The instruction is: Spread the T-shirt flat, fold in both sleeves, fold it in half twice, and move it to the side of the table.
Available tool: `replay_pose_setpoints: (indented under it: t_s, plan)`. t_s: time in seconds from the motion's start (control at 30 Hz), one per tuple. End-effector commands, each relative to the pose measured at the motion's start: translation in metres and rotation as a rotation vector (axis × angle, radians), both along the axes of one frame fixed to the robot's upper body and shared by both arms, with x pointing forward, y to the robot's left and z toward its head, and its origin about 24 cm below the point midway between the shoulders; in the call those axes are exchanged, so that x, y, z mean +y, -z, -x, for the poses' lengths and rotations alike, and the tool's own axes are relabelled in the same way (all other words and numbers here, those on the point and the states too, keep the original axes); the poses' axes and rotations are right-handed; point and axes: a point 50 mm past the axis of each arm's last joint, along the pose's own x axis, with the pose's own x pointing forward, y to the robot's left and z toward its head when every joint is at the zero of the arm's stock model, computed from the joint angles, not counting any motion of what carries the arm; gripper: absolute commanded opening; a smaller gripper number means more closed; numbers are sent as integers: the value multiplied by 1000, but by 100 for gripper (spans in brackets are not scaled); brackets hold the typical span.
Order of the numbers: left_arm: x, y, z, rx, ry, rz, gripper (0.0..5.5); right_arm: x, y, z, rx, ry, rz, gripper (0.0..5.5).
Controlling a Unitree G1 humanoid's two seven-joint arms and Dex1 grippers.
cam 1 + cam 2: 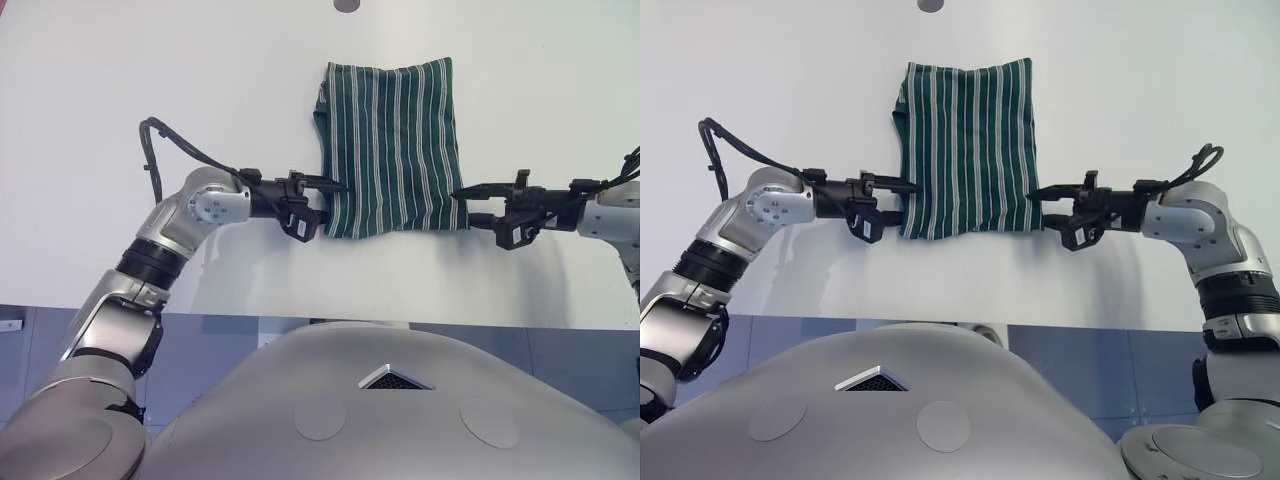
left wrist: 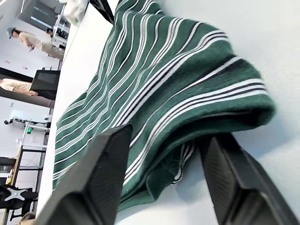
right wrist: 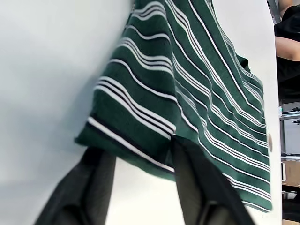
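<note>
Currently the folded green, white-striped cloth T-shirt [image 1: 392, 145] lies mid white table [image 1: 150, 60], long axis near-far. Left gripper [image 1: 333, 199] and right gripper [image 1: 463, 207], fingers spread, straddle its near-left and near-right corners. Both equally close, so the fold likely goes near-to-far.

White table [image 1: 100, 80]; grey-blue floor [image 1: 570, 352]; metal shelving [image 2: 26, 140] behind.

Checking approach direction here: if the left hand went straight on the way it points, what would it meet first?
The folded green T-shirt with white stripes: the left hand points at its near corner, open fingers on either side of the cloth edge, so cloth comes first.
</note>
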Motion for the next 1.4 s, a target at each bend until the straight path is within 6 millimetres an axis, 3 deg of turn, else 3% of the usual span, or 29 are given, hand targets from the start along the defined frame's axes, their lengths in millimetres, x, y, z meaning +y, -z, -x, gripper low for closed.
replay_pose_setpoints:
  t_s: [0.03, 0.2, 0.33, 0.53, 0.63, 0.77, 0.83, 0.9, 1.0, 1.17, 1.3, 1.4]
  plan:
    - [7, 18, 5, 14, 60, -124, 173, -2, 15, 7, 87, -13, 69, 118]
    - [11, 32, -1, 34, 40, -182, 69, 0, 16, 4, 84, -12, 61, 7]
    - [15, 35, 5, 69, 57, -181, 16, -1, 13, 0, 80, -1, 58, 6]
    - [30, 27, 31, 203, 97, -152, 7, 3, 2, 8, 230, 54, -37, 5]
    - [44, 4, 54, 497, 7, -72, 6, 3, -16, 29, 444, 65, -75, 5]
    - [56, -47, 85, 885, -29, -11, 4, 1, -50, 32, 675, 123, -136, 5]
    - [56, -65, 82, 980, -53, 12, 4, 1, -61, 28, 735, 141, -157, 5]
    - [60, -73, 58, 1025, -159, 101, 4, 8, -72, 10, 799, 169, -232, 5]
    - [72, -71, 25, 1104, -309, 213, 4, 21, -68, -31, 831, 211, -303, 4]
    - [79, -45, -7, 1143, -435, 235, 4, 36, -46, -81, 875, 295, -291, 4]
    - [84, -25, -14, 1172, -507, 234, 4, 52, -22, -101, 924, 369, -291, 4]
    - [84, -7, -17, 1163, -587, 222, 3, 60, -7, -108, 908, 446, -334, 70]
